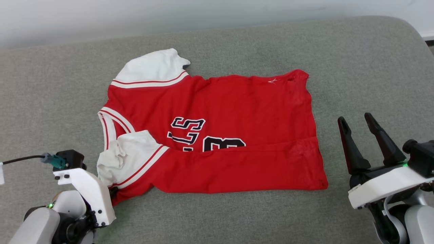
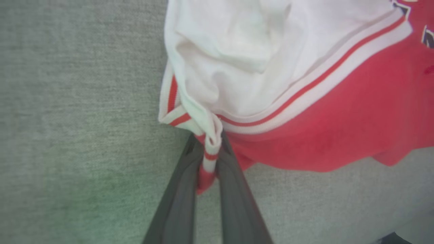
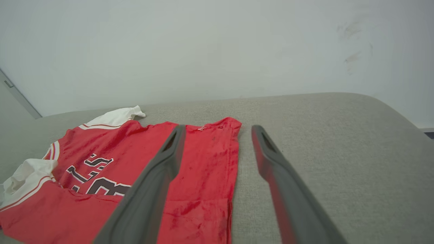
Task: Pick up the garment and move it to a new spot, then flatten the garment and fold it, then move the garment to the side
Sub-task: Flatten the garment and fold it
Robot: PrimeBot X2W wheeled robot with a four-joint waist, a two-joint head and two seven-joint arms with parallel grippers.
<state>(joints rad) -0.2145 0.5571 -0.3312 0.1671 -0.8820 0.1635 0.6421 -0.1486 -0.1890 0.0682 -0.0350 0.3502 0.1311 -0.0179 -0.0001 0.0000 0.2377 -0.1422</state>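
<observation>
Left gripper (image 2: 208,138) tight on garment (image 2: 339,112) sleeve hem

Soft matt cloth garment (image 1: 237,112), coarse woven grey upholstery (image 1: 356,61)

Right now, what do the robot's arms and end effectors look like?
The left end effector and right end effector each have two long dark fingers on white mounts. A black cable with a teal plug enters the left one. Forearms are pale grey.

A grey fabric cushion (image 1: 356,67) lies ahead, its rounded corner at 2 o'clock. A pale wall (image 1: 135,17) stands behind at 12 o'clock.
</observation>
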